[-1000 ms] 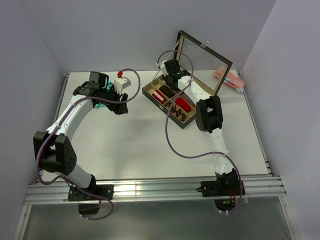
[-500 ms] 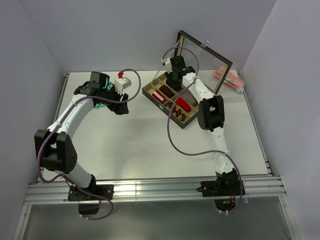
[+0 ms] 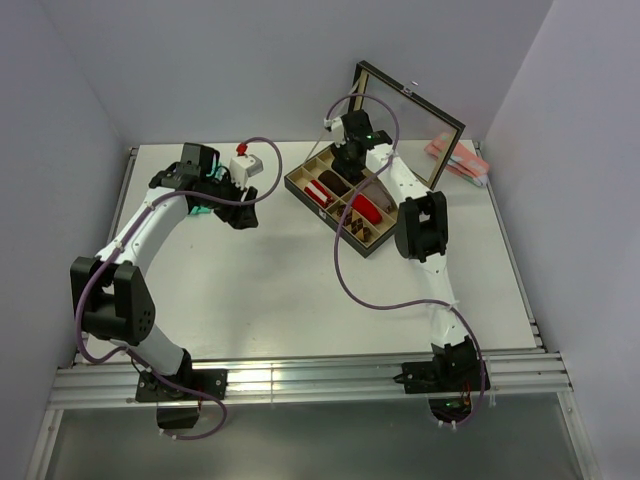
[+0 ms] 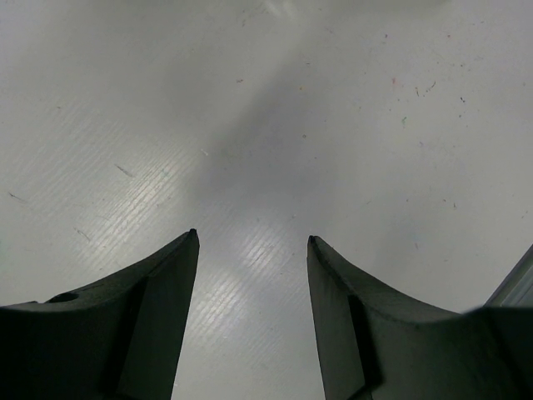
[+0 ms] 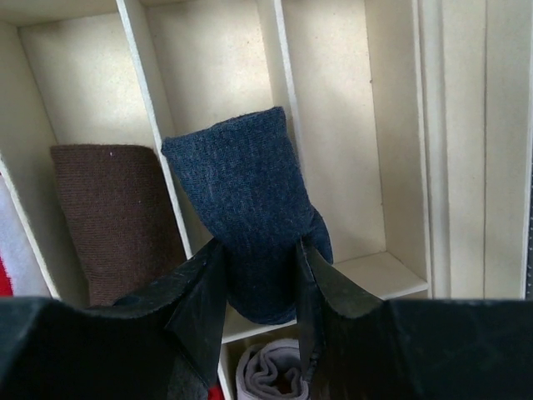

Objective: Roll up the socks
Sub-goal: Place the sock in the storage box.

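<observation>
White worktop [image 3: 280, 280], box [image 3: 305, 198] toward its far edge: our right hand [image 5: 258, 275] pinches the navy sock [image 5: 237, 192] over it, long axis running straight out from the hand along the vacant slot [image 5: 216, 75] beside the brown sock [image 5: 112, 208]. Our left hand [image 4: 251, 235], spread, hangs well apart near the far left corner

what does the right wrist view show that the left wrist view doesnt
Only the right wrist view: the right gripper clamped on a navy sock over the divided box, with a brown sock in a compartment beside it. Only the left wrist view: the left gripper open over the white table. Both: a pair of dark fingers at the bottom.
</observation>
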Robot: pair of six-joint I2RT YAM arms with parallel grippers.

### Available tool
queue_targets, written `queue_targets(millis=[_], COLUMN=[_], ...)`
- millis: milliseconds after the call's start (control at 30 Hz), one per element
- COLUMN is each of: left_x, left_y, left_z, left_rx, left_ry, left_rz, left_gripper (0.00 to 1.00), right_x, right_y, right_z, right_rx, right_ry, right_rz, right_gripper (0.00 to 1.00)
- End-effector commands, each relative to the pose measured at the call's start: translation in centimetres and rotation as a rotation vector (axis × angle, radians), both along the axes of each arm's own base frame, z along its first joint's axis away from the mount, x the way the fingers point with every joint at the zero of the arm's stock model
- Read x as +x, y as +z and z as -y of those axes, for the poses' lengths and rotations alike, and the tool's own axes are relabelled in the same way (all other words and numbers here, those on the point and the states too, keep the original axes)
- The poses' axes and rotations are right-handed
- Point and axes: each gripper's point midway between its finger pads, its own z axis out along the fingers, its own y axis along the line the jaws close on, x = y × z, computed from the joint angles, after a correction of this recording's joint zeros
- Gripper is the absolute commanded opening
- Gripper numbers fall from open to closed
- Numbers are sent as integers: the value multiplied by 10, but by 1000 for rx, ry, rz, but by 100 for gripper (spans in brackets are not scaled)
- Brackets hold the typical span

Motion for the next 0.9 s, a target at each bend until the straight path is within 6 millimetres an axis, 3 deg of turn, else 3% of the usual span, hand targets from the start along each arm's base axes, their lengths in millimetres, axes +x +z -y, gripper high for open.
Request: queue_targets(millis=[0, 167, 400, 767, 867], left_x=[3, 3, 1, -1, -1], left_y=[13, 11, 11, 8, 9], left_z=[7, 6, 9, 9, 9], left_rx=[-31, -28, -34, -33, -33], left_ry=[-12, -15, -29, -38, -39], left_rz=[15, 10, 1, -9, -5], left_gripper=[60, 60, 60, 61, 61], right_x=[-38, -41, -45, -41, -37], right_y=[-48, -44, -31, -25, -17], right_z=[20, 18, 13, 12, 10], right_rx=[-42, -58, -42, -82, -62], right_ry=[-33, -29, -47, -53, -56], right_rz=[-213, -214, -214, -167, -141], right_gripper=[4, 18, 23, 59, 61])
